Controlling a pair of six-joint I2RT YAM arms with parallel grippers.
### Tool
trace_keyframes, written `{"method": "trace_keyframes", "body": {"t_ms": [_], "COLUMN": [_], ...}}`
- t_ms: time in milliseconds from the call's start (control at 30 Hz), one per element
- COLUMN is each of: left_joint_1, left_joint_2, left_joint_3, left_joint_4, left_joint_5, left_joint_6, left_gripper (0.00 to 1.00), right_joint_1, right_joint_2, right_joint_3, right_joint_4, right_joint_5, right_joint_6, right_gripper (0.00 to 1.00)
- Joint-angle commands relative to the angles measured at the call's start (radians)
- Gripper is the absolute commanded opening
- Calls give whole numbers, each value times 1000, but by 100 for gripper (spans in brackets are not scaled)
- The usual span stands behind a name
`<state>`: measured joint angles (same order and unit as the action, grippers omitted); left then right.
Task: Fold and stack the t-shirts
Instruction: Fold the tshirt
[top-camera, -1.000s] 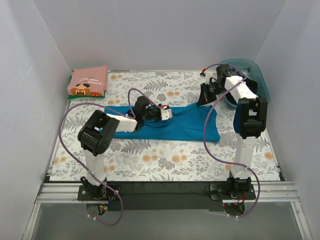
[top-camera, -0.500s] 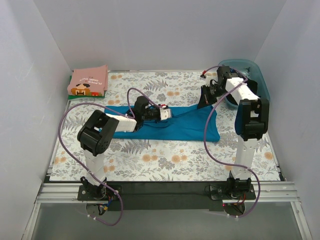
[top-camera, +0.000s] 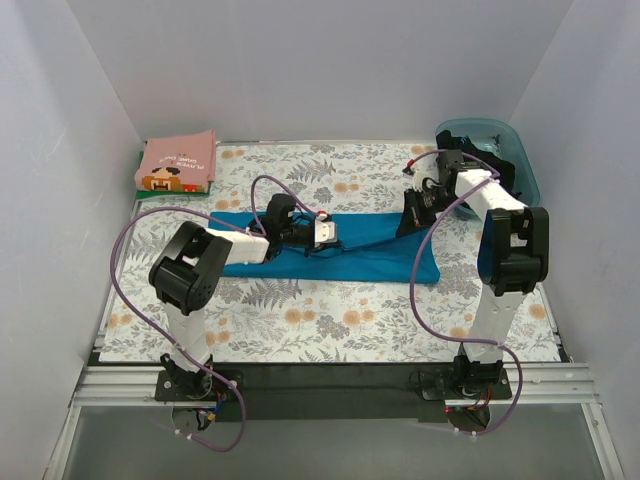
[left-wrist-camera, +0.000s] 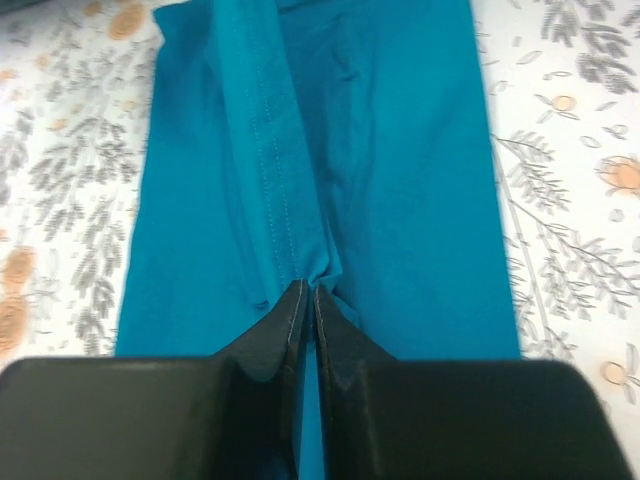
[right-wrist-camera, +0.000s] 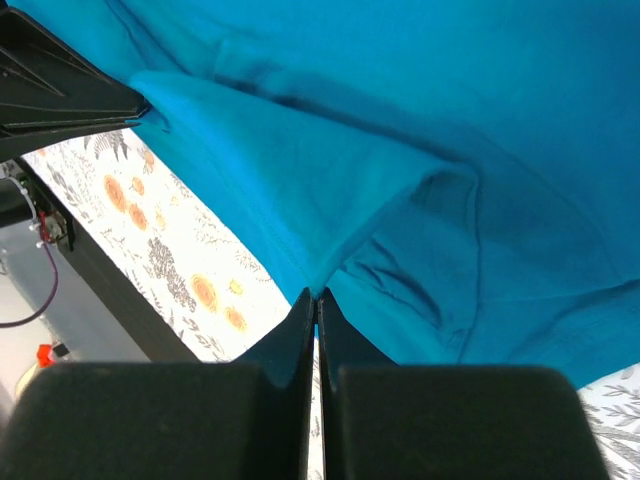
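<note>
- We see white walls (top-camera: 320, 70) boxing in a floral-covered table (top-camera: 330, 325).
- A teal tee (top-camera: 365, 258) lies in a long band across its centre.
- The left gripper (left-wrist-camera: 305, 292) pinches the tee mid-band, and the right gripper (right-wrist-camera: 316, 296) pinches its 3 o'clock end.
- A folded pink tee (top-camera: 178, 162) sits at 10 o'clock, a blue tub (top-camera: 522, 165) at 2.

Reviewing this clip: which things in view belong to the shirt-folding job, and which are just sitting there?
Job:
- teal t-shirt, pinched by the left hand and the right hand
- folded pink t-shirt, far-left corner
- green t-shirt, edge showing under the pink one

Lying about:
- blue tub
- floral table covering
</note>
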<state>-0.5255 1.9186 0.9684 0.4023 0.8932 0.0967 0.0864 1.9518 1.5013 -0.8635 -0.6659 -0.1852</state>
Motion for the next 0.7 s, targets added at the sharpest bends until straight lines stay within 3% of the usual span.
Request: {"method": "trace_keyframes", "body": {"t_ms": [0, 300, 400, 433, 500, 533, 600, 667], "left_joint_1": [9, 18, 18, 18, 25, 33, 68, 111], "left_joint_2": [-79, -93, -90, -90, -99, -105, -137, -162], "left_joint_3": [13, 19, 26, 27, 50, 55, 56, 79], "left_joint_4": [-101, -166, -233, -247, -320, -339, -352, -394], "left_joint_5": [84, 154, 179, 176, 174, 176, 167, 142], "left_joint_6": [3, -65, -11, 1, 18, 17, -58, -87], "left_gripper": [5, 12, 23, 32, 35, 36, 36, 36], "right_joint_1": [1, 0, -1, -1, -1, -2, -8, -11], "right_joint_2": [-56, -77, -73, -70, -65, -70, -97, -114], "right_joint_3": [-35, -110, -122, -122, -115, -110, -96, -64], "right_joint_4": [-15, -29, -42, -48, -61, -66, -68, -68], "right_joint_5": [-29, -38, -28, -12, 12, 22, 58, 92], "right_joint_6": [4, -19, -36, -40, -59, -66, -80, -91], "right_gripper": [1, 1, 1, 7, 28, 49, 54, 54]}}
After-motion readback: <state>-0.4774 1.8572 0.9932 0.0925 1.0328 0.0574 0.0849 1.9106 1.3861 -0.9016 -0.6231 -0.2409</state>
